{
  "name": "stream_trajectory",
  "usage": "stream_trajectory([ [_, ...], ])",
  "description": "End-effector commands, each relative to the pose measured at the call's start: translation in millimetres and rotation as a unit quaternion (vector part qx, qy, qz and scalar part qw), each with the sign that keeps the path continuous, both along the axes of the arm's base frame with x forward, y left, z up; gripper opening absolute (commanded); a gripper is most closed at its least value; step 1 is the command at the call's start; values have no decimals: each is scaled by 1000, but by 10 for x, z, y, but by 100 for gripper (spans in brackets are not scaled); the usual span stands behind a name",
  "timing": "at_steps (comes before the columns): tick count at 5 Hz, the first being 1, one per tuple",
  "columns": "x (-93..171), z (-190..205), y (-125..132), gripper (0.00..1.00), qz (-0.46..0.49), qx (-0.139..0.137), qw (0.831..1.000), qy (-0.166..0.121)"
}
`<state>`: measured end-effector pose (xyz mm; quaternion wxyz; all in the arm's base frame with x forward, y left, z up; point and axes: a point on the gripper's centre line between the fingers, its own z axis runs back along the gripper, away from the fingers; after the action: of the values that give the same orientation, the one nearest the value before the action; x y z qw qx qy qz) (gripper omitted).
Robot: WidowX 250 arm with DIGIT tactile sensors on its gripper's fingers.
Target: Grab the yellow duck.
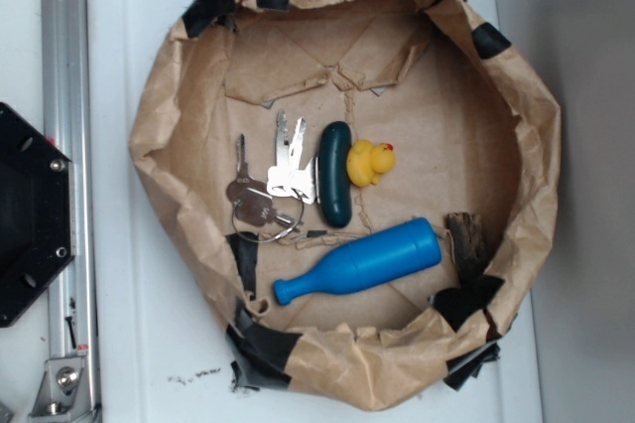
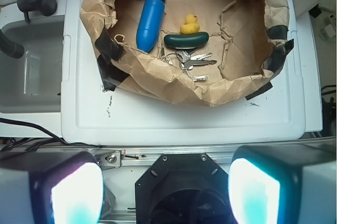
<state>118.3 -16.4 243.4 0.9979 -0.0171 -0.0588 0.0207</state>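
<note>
We see the yellow duck (image 1: 370, 162) (image 2: 189, 25) sitting in a brown paper bowl (image 1: 179, 125) (image 2: 158, 74), touching a dark green pickle (image 1: 335, 173) (image 2: 186, 39) at its 9 o'clock in the overhead view. Our gripper (image 2: 165, 191) hangs well back above the rail, fingers (image 2: 73, 192) spread wide, holding nothing.

No lettering, label, brand or number could be read in either view. The keys (image 1: 283, 177) at the centre left of the exterior frame were too small for any stamping to be made out, and the dark scuffs on the white lid (image 2: 158, 113), seen below the paper in the wrist view, formed no legible characters. The blue bottle-shaped toy (image 1: 359, 260), lower centre of the exterior frame, was plain.
</note>
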Motion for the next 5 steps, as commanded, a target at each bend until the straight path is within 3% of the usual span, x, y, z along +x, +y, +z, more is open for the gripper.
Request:
stream_trajectory([
  [1, 0, 0, 0, 100, 0, 0, 1000, 0],
  [2, 346, -117, 167, 100, -22, -1, 999, -23],
  [3, 729, -276, 271, 100, -40, 16, 997, -58],
  [4, 1077, -693, 458, 100, -67, 26, 995, -73],
  [5, 1077, -693, 458, 100, -67, 26, 995, -73],
])
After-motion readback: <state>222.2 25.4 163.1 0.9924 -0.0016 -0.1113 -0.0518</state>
